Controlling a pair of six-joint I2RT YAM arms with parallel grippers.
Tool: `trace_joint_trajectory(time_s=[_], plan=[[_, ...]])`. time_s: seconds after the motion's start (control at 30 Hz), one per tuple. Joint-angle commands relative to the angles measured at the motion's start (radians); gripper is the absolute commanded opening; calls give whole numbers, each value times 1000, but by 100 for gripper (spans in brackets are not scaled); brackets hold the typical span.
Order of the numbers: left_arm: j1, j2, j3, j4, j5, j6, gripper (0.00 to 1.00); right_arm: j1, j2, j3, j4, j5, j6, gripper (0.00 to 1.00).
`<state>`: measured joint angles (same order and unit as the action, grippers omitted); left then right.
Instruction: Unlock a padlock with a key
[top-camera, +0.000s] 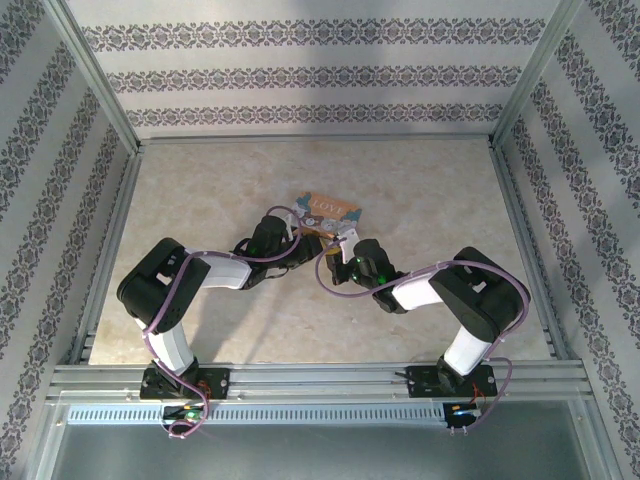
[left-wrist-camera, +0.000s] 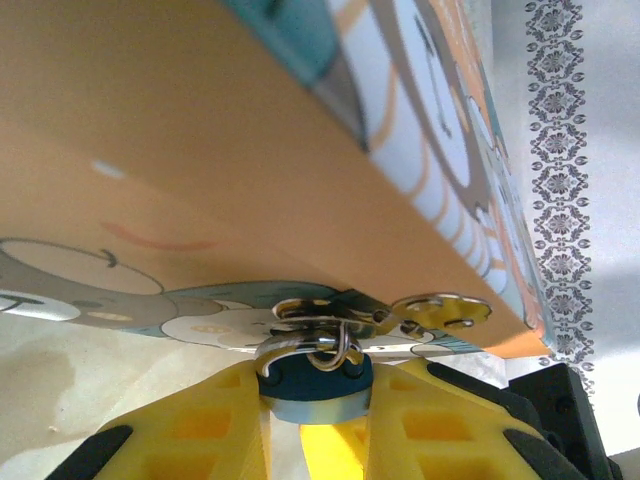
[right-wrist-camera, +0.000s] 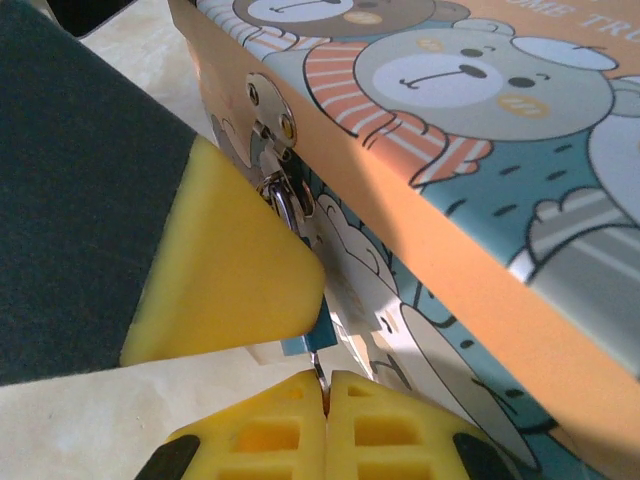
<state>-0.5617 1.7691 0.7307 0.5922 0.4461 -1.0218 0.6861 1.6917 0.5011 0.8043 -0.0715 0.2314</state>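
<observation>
Wallpapered walls (top-camera: 300, 80), marbled table (top-camera: 200, 200), left hand (left-wrist-camera: 316, 408) gripping padlock (left-wrist-camera: 315, 382), right hand (right-wrist-camera: 327, 390) pinching key (right-wrist-camera: 318, 366)

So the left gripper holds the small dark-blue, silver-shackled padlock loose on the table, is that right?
Not loose: the left wrist view shows the left gripper holding the padlock with its shackle hooked through the metal hasp of the orange bear-print box.

Box (top-camera: 330, 208) lies near table (top-camera: 220, 180) centre, slightly toward 12 o'clock. Left gripper (top-camera: 290, 232) at the box's 8 o'clock corner, right gripper (top-camera: 343, 250) at its 6 o'clock edge, close together. Finger positions unreadable from up here.
</observation>
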Motion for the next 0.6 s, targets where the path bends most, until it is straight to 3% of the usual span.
trace_joint_trajectory(time_s=[0.0,0.57], plan=[[-32,23,11,4,97,4,24,-7,-6,76,130,-25,-7,0],[-33,79,21,55,105,-36,24,1,38,37,138,-17,82,0]])
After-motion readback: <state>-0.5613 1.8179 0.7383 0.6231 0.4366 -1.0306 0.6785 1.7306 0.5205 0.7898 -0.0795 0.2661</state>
